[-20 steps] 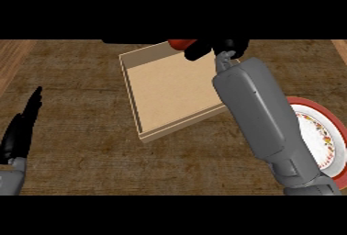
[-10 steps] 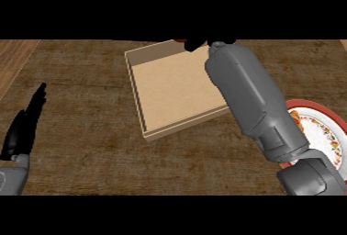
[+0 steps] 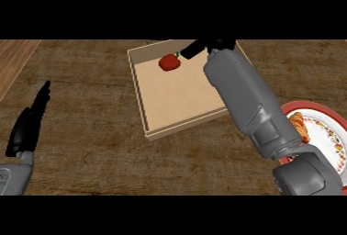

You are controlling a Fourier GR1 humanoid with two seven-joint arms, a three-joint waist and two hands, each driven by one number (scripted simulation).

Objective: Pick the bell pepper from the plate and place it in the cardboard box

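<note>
Inside the cardboard box (image 3: 177, 98), near its far left corner, I see the bell pepper (image 3: 169, 62) lying on the tan floor, red with a small green stem at its upper right; it sits apart from the box's left wall and just beside my right hand (image 3: 209, 46); that hand shows at the top of the view over the box's far edge, its black fingers spread and released, holding nothing, one finger pointing toward the pepper without clearly touching it; the grey right forearm runs down from it across the box's right side to the lower right corner; beneath that forearm I see the plate (image 3: 324, 120), red-rimmed and patterned, on the counter (image 3: 88, 151) to the right of the box; my left hand (image 3: 28, 126) rests open at the left edge, fingers straight and pointing up, well apart from the box.
</note>
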